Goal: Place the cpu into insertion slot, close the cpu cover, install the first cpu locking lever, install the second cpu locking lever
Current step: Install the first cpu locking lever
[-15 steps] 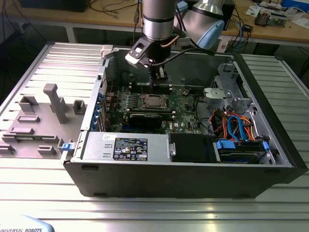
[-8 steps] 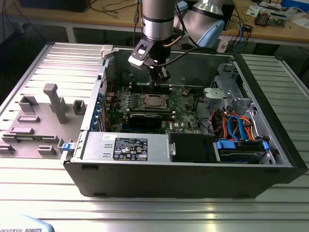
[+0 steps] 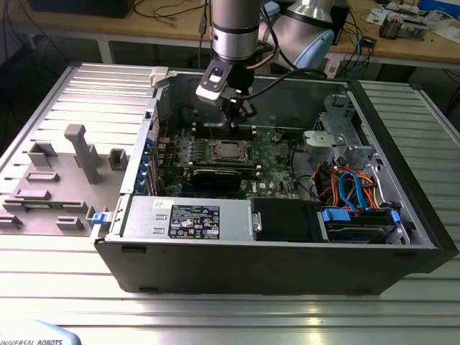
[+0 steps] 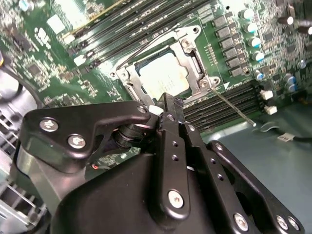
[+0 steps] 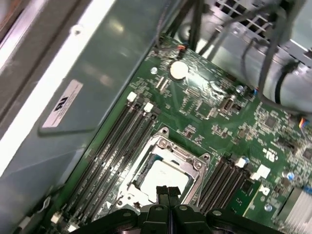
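Gripper (image 3: pixel 232 123) hung inside the open computer case (image 3: pixel 287 267), low over the green motherboard (image 3: pixel 277 154), just above and toward the far side of the socket. In both wrist views the black fingertips (image 5: pixel 161 192) were pressed together with nothing between them, and sat over the near edge of the cpu (image 4: pixel 163 77).

The cpu (image 5: pixel 163 174) lay flat in the insertion slot (image 4: pixel 129 83), silver-grey top facing up. In the exterior view it showed as a small pale square (image 3: pixel 230 149) mid-board. The cpu cover (image 4: pixel 194 61) was down, its silver frame lying around the chip with the chip showing through the window; same in the first wrist view (image 5: pixel 183 152).

A thin lever rod (image 4: pixel 234 106) ran from the socket corner out across the memory slots (image 4: pixel 122 24) toward the case's far wall. It looked unlatched, but the angle made that hard to confirm. A second wire lever (image 4: pixel 141 46) ran along the opposite side of the frame; couldn't tell whether it was hooked.

A black card (image 3: pixel 219 176) sat on the board just in front of the socket, and a power supply (image 3: pixel 187 219) filled the case's near corner. A coin cell (image 5: pixel 178 69) sat further up the board. The case rested on a ribbed metal table (image 3: pixel 215 316), with a grey fixture (image 3: pixel 83 151) toward the exterior view's left.
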Robot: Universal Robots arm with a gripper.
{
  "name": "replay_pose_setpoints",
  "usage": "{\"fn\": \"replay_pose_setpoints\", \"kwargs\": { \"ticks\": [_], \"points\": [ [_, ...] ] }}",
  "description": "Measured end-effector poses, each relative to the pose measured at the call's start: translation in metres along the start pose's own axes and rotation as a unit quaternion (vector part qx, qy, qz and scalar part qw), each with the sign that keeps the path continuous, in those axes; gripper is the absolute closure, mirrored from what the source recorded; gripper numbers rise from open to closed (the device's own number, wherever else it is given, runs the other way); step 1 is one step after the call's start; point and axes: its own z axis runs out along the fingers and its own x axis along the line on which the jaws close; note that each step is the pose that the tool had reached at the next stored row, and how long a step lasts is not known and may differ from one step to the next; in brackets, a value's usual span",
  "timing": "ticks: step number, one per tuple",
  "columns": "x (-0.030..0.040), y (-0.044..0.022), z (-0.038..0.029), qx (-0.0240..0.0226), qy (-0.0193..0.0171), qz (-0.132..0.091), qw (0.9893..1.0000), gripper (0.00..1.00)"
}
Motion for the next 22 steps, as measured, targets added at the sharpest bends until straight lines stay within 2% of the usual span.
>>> {"fn": "replay_pose_setpoints", "kwargs": {
  "ticks": [1, 3, 22],
  "points": [
    [0.0000, 0.0000, 0.0000, -0.0007, 0.0004, -0.015, 0.9999, 0.89],
    [0.0000, 0.0000, 0.0000, -0.0014, 0.0008, -0.027, 0.9996, 0.89],
    [0.0000, 0.0000, 0.0000, -0.0018, 0.0010, -0.036, 0.9994, 0.89]
  ]
}}
